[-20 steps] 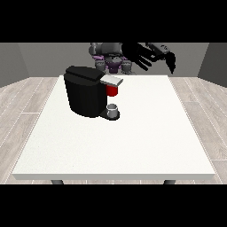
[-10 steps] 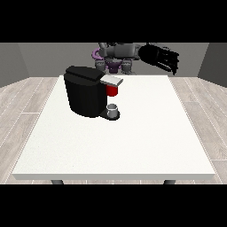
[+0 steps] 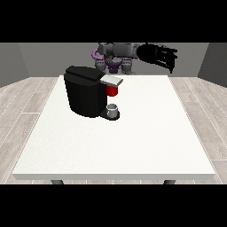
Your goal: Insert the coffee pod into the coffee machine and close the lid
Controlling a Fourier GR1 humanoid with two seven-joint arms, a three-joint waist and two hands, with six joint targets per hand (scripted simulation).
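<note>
A black coffee machine (image 3: 85, 91) stands on the left half of the white table (image 3: 133, 142). Its grey lid (image 3: 111, 80) lies flat over a red pod holder (image 3: 112, 90). A small grey cup (image 3: 113, 110) sits on the machine's base under the holder. No separate coffee pod shows. The hand at the view's right (image 3: 160, 55) hangs in the air above the table's far right edge, well apart from the machine, with its fingers spread and pointing to the right. The hand at the view's left is not visible; it may be hidden behind the machine or by the torso (image 3: 116, 56).
The table's front and right parts carry nothing but bare white surface. Wooden floor surrounds the table, with grey walls behind the robot.
The hand at the view's right has drifted slightly to the right, staying above the table's far edge. The machine, lid and cup have not moved.
</note>
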